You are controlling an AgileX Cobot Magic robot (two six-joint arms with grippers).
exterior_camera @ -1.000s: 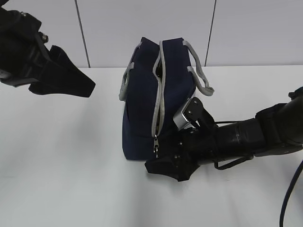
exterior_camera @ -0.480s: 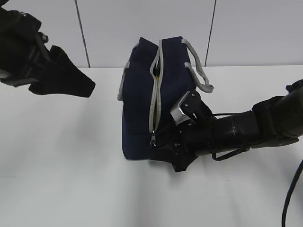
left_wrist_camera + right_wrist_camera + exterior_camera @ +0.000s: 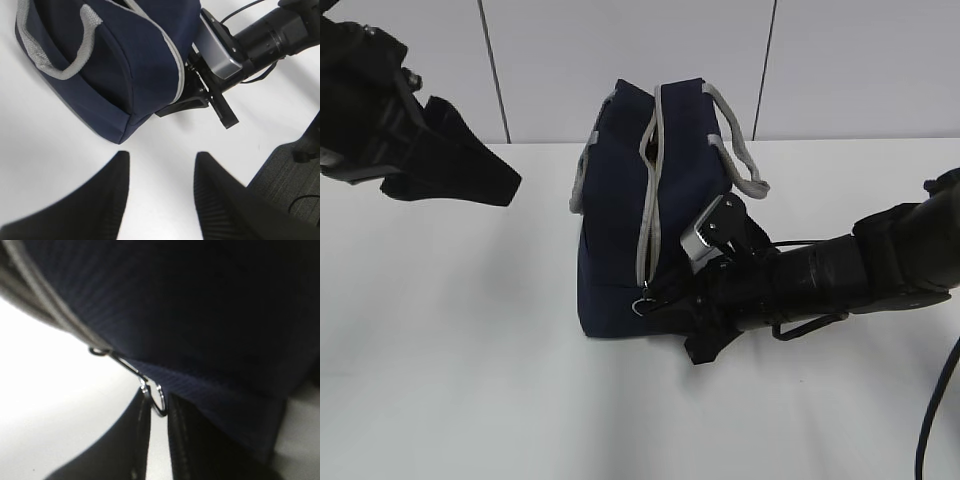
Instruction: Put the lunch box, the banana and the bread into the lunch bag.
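The navy lunch bag (image 3: pixel 615 200) stands upright on the white table, its grey zipper (image 3: pixel 648 210) facing me. At the zipper's lower end hangs the metal ring pull (image 3: pixel 642 305). My right gripper (image 3: pixel 658 302) reaches in low from the right. Its fingertips are pinched together on that ring pull (image 3: pixel 161 407), right against the bag's fabric (image 3: pixel 200 305). My left gripper (image 3: pixel 505 183) hovers high at the left, away from the bag, open (image 3: pixel 161 157) with nothing between its fingers. The lunch box, the banana and the bread are out of view.
Grey strap handles (image 3: pixel 745 165) hang off both sides of the bag. The right arm (image 3: pixel 840 280) lies low across the table on the right. A grey chair or floor patch (image 3: pixel 295 170) shows past the table edge in the left wrist view.
My right gripper shifted slightly at the bag's lower end and its jaws closed on the ring pull. The bag rocked slightly. The left arm stayed still.
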